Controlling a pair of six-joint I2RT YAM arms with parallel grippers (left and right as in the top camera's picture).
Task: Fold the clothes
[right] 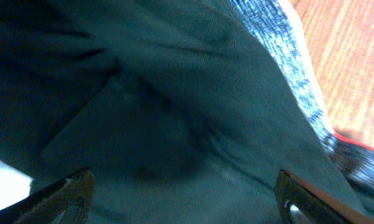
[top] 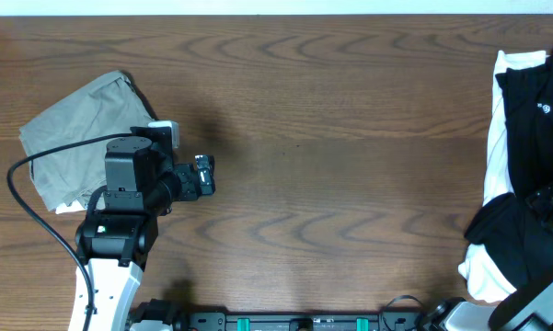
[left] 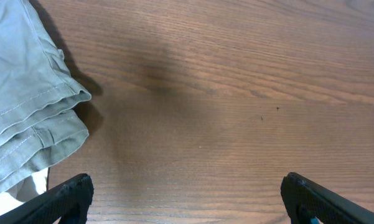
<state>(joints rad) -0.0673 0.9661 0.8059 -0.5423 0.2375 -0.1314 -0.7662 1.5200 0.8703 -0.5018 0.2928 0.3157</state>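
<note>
Status: one item done. The olive piece (top: 78, 133) lies folded (hems stacked in layers) at the left end of the desk (top: 350, 138).

Remaining — the pile (top: 511, 239) at the right edge: a black shirt (top: 534, 129) with a small white logo, crumpled over a white piece (top: 490, 156).

Left claw (left: 187, 199): spread wide, empty, over bare desk just beside the olive piece.

Right claw (right: 187, 193): spread, close over dark fabric — nothing pinched.
</note>
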